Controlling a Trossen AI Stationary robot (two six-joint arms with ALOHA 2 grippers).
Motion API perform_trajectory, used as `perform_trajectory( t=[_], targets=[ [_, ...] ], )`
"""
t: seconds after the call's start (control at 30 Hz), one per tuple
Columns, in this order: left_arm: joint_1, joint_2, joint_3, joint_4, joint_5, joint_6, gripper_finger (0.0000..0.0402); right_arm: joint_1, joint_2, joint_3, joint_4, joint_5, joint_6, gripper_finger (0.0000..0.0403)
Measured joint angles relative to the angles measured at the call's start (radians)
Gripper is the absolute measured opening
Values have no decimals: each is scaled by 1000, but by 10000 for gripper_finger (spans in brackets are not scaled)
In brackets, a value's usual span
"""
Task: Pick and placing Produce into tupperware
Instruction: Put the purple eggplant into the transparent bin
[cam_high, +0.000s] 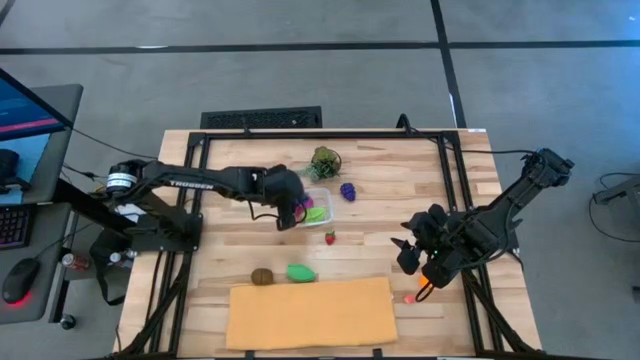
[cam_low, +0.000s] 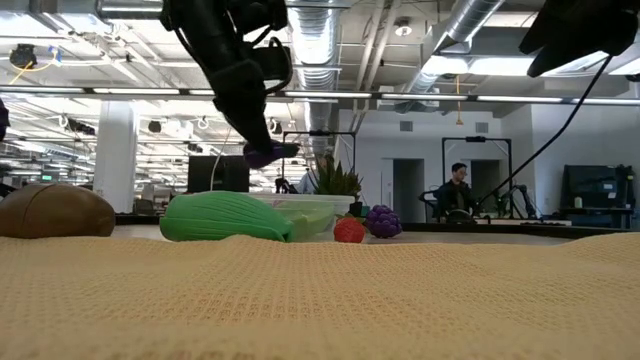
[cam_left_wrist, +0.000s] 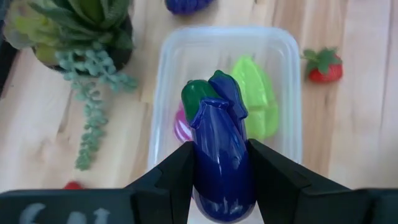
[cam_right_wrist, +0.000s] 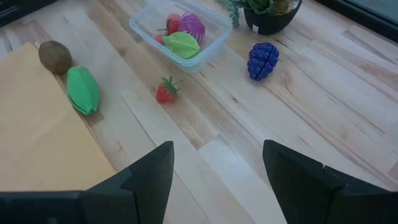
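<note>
My left gripper hangs over the clear tupperware tub and is shut on a purple toy eggplant. Inside the tub lie a light green piece and a pink piece. A red strawberry, purple grapes, a green piece and a brown piece rest on the table. My right gripper is open and waits above the table's right side. My left gripper pinches the eggplant's purple body between its two fingers, which run across the eggplant. The green cap points away from the wrist. The fingers come from above, and the eggplant is lifted clear above the tub.
A potted leafy plant stands just behind the tub. A big tan-orange sheet covers the near middle of the table. A small orange-pink piece lies near my right gripper. Bare wood shows between the tub and the right arm.
</note>
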Motion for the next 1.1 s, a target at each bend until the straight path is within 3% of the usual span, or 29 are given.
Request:
perform_trajectory(
  t=[0.57, 1.1],
  targets=[
    [89, 9, -80, 140, 35, 1, 130, 0, 0, 0, 0, 7, 0, 240],
    [101, 58, -101, 137, 53, 30, 130, 0, 0, 0, 15, 7, 0, 240]
  ],
)
